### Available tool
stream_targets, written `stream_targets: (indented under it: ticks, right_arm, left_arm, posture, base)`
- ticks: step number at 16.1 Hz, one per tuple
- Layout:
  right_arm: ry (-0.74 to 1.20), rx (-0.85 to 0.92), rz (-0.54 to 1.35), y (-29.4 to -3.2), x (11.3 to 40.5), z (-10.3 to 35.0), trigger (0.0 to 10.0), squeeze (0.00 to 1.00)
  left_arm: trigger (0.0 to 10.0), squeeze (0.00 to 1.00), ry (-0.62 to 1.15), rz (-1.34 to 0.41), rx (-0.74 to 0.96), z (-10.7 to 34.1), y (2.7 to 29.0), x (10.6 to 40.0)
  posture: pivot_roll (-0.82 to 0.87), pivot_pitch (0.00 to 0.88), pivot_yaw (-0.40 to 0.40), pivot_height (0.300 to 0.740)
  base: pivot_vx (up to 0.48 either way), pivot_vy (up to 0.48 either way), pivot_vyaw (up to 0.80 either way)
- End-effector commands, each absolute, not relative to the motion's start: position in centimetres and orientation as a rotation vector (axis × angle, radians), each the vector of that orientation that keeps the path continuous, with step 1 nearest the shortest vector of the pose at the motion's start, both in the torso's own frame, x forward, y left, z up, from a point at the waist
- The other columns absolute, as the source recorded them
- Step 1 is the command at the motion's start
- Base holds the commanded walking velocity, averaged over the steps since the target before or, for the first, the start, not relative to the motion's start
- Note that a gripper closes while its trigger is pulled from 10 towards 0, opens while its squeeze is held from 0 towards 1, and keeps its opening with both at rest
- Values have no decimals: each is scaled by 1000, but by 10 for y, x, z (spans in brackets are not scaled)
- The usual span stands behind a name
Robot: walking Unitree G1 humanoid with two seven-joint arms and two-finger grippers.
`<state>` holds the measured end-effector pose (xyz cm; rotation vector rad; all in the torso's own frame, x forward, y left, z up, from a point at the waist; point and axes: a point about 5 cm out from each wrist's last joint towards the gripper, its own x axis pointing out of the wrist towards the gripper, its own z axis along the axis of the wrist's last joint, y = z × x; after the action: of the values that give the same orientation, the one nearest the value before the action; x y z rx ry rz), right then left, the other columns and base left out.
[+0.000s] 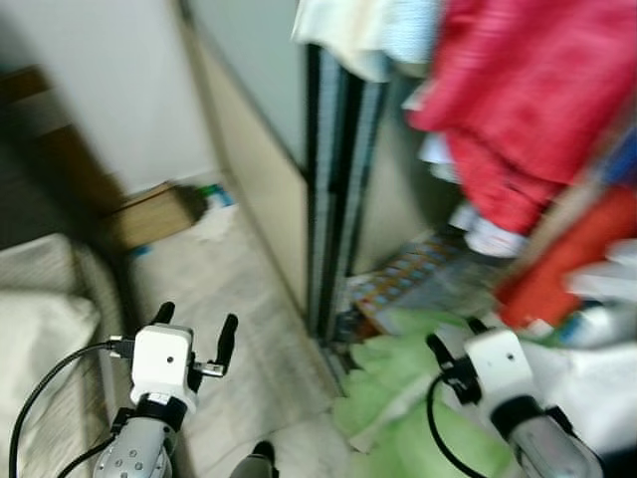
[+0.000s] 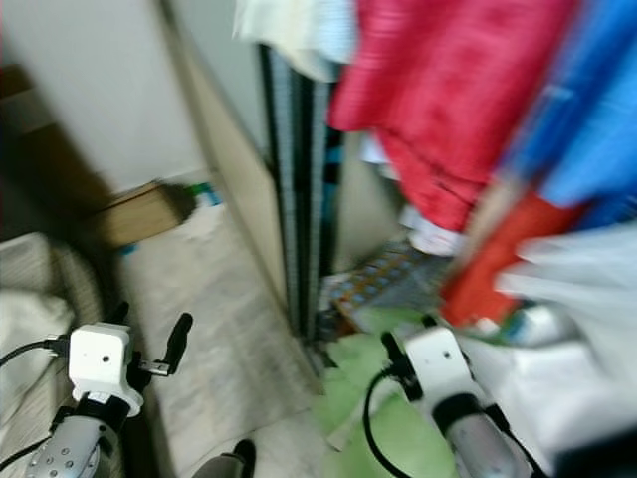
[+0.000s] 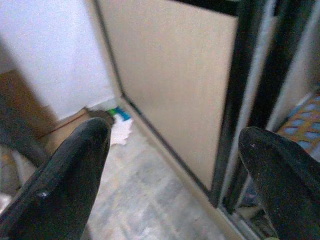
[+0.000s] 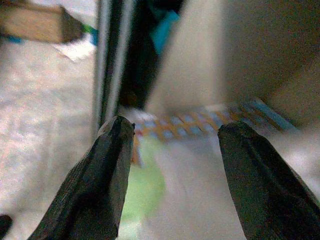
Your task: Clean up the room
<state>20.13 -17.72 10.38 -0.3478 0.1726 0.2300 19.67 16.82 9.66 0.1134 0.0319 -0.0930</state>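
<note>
The picture is blurred by motion. My left gripper [image 1: 196,327] is held up over the pale floor at lower left, open, with nothing between its fingers [image 3: 65,190]. My right gripper [image 1: 453,337] is raised at lower right above a light green cloth [image 1: 398,398] heaped on the floor; it is open and empty, its fingers [image 4: 95,185] wide apart. Ahead stands a wardrobe with a sliding door [image 1: 323,199]. Red garments [image 1: 537,100] and white ones [image 1: 348,30] hang in it. A patterned box or mat [image 1: 408,274] lies on its floor.
A cardboard box [image 1: 149,214] sits against the white wall at the back left, with a white and green scrap [image 1: 214,214] beside it. A beige cushion or mattress [image 1: 45,329] is at the left. White bags and an orange item [image 1: 567,269] crowd the right.
</note>
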Motion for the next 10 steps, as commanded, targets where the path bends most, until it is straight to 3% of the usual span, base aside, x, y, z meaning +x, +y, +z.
stream_targets:
  ticks: [1, 10]
  right_arm:
    - [181, -325, 244, -173, 202, 101, 10000, 0]
    - [125, -313, 317, -158, 216, 108, 10000, 0]
  left_arm:
    - [10000, 0, 49, -79, 116, 95, 170, 194]
    - [10000, 0, 77, 6, 107, 93, 175, 187]
  posture:
    - [62, 186, -27, 740]
    - [73, 214, -20, 740]
  base:
    - [0, 0, 800]
    - [0, 0, 800]
